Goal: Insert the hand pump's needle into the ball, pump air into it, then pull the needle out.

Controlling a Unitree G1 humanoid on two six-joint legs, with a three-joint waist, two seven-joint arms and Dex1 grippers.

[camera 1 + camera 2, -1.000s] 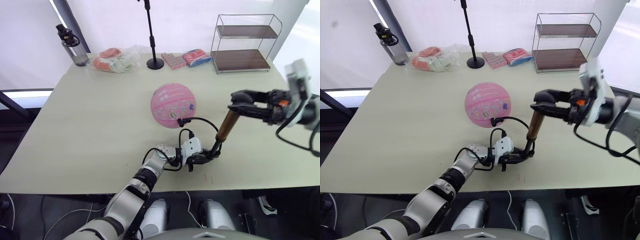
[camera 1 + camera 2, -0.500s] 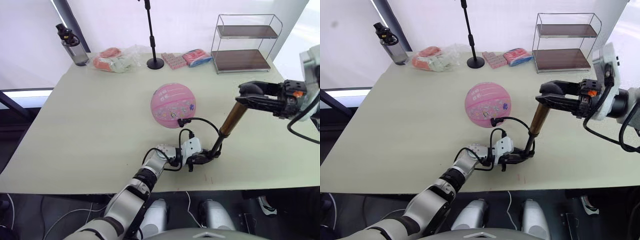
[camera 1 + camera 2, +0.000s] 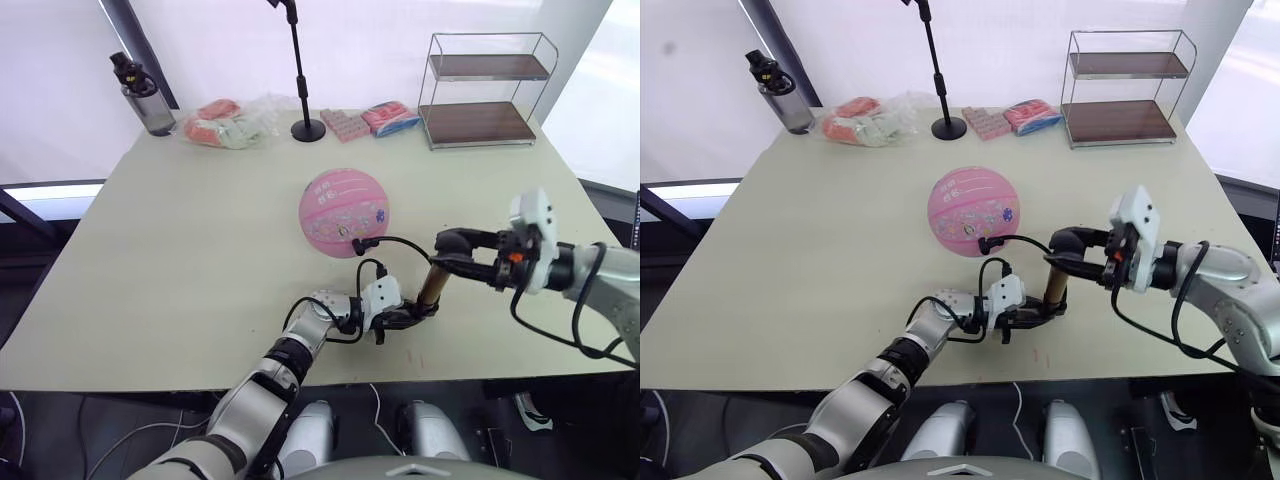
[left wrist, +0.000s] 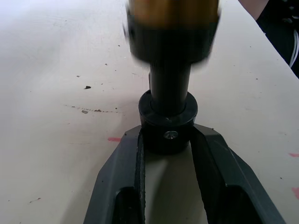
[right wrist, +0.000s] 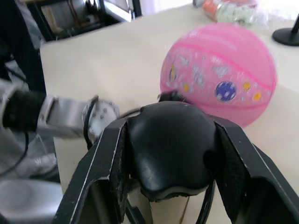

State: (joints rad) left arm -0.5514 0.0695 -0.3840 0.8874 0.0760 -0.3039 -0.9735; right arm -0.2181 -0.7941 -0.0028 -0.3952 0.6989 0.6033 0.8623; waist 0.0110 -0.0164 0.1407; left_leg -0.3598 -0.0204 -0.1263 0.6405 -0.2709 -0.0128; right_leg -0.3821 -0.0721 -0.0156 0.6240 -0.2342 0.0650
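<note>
- The needle (image 3: 357, 243) itself is too small to make out; you can see only its black fitting pressed against the lower near side of the ball (image 3: 344, 211), where the thin black hose (image 3: 405, 243) ends.
- The ball sits round near the middle of the counter (image 3: 180, 250), pink with small coloured stickers.
- The hand pump (image 3: 431, 287) stands tilted just nearer you and to the right of the ball. Only a short stretch of its gold cylinder shows between the two grippers.
- Your left gripper (image 4: 167, 140) lies low on the counter, its fingers (image 4: 124, 163) closed around the pump's black base collar. The left wrist view shows the collar wedged between both fingers; above it the gold cylinder is blurred and cut off.
- Your right gripper (image 5: 169, 154) reaches in from the right with its fingers (image 5: 105, 163) clamped on either side of the pump's rounded black top cap. The cap hides the cylinder beneath it in the right wrist view.
- That same wrist view shows the ball just beyond the cap, with the hose fitting at its near side, and your left gripper blurred off to one side.
- At the far edge of the counter you have a water bottle (image 3: 140, 93), a plastic bag (image 3: 230, 122), a black stand pole (image 3: 302, 72), pink packets (image 3: 375, 119) and a two-tier wire shelf (image 3: 480, 90), all well apart from the ball.
</note>
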